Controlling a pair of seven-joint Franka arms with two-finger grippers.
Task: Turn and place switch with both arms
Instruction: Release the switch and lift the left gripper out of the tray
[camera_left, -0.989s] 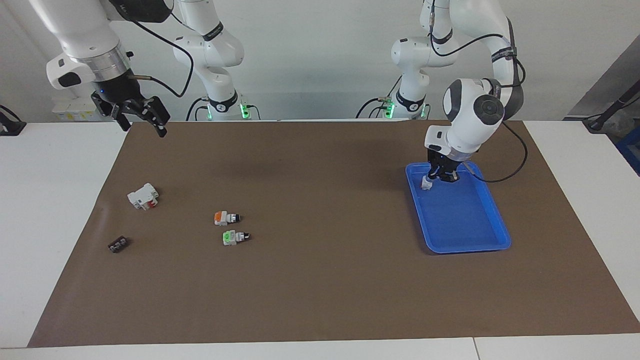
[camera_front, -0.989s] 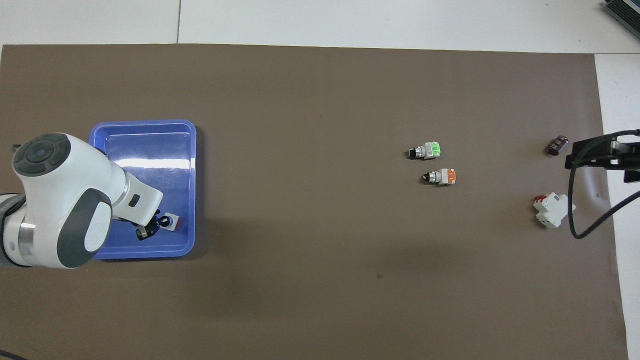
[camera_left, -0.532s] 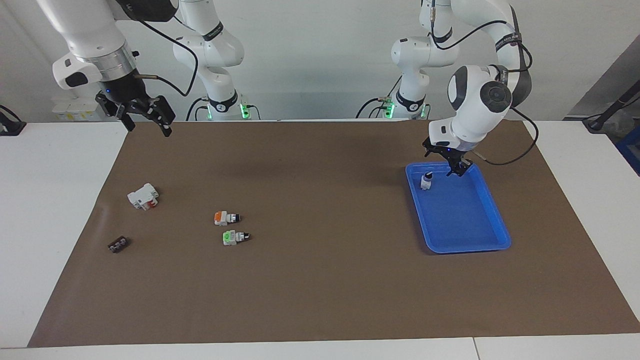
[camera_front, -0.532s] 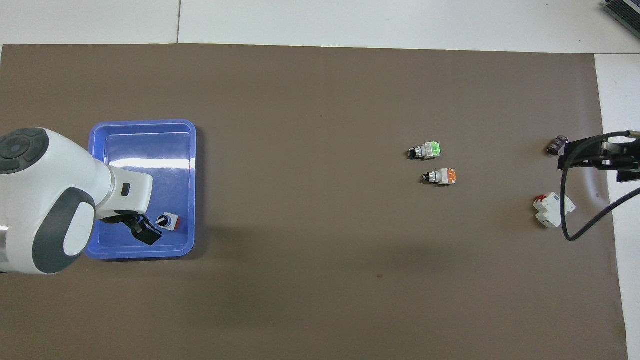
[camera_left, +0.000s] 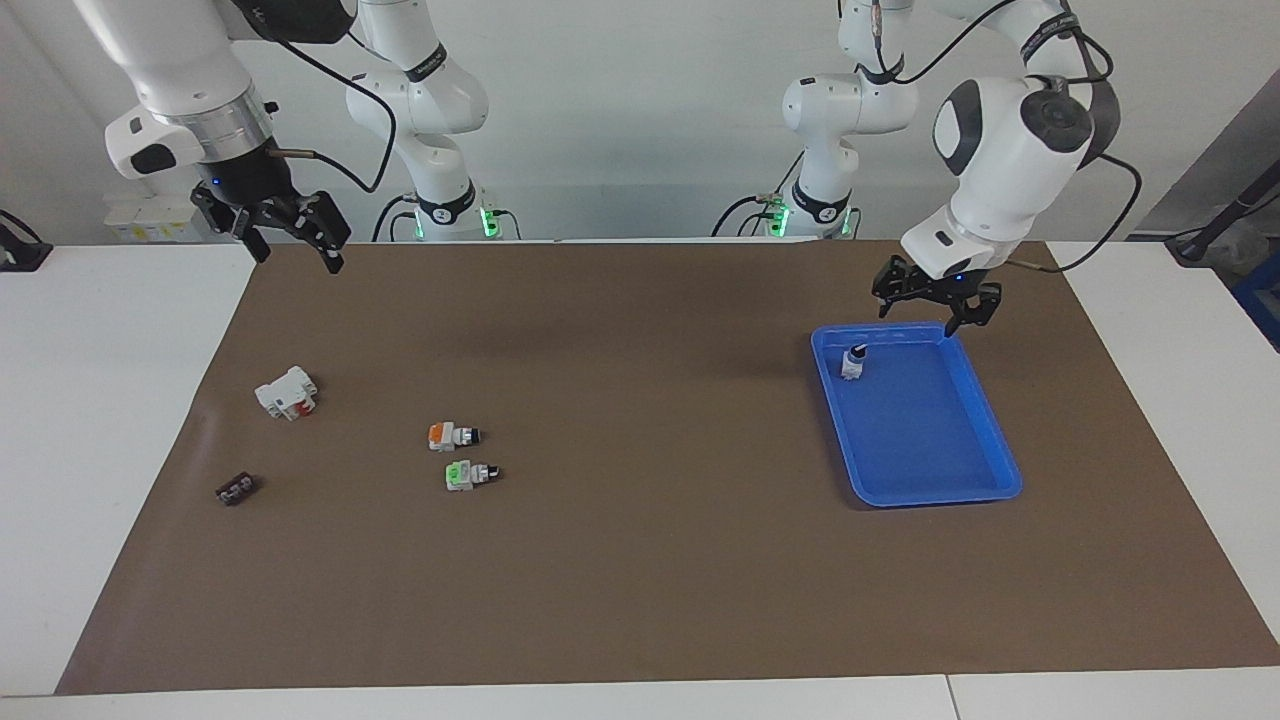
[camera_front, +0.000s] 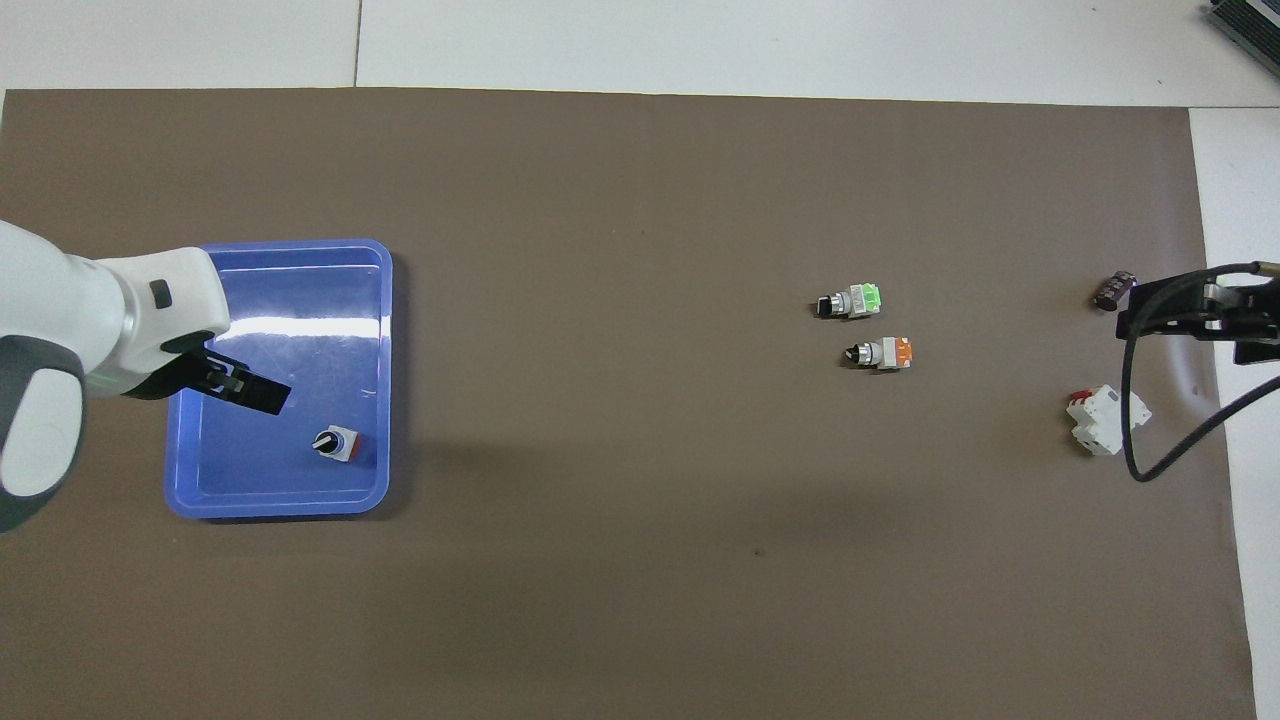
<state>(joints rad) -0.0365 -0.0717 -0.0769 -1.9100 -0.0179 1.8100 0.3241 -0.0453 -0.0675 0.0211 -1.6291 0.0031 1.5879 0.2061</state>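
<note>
One orange-ended switch (camera_left: 854, 362) (camera_front: 336, 443) stands upright, black knob up, in the blue tray (camera_left: 930, 498) (camera_front: 290, 243), in the corner nearest the robots. My left gripper (camera_left: 933, 312) (camera_front: 240, 386) hangs open above the tray, clear of that switch and holding nothing. A second orange-ended switch (camera_left: 452, 435) (camera_front: 880, 353) lies on its side on the brown mat. My right gripper (camera_left: 292, 250) (camera_front: 1135, 315) waits open and empty, raised over the mat's edge at the right arm's end.
A green-ended switch (camera_left: 468, 474) (camera_front: 850, 300) lies just beside the orange one, farther from the robots. A white and red block (camera_left: 286, 392) (camera_front: 1105, 420) and a small black part (camera_left: 236, 490) (camera_front: 1115, 290) lie toward the right arm's end.
My left gripper opened, let go of the switch in the tray, and rose away. The switch stays upright. The right gripper barely shifted.
</note>
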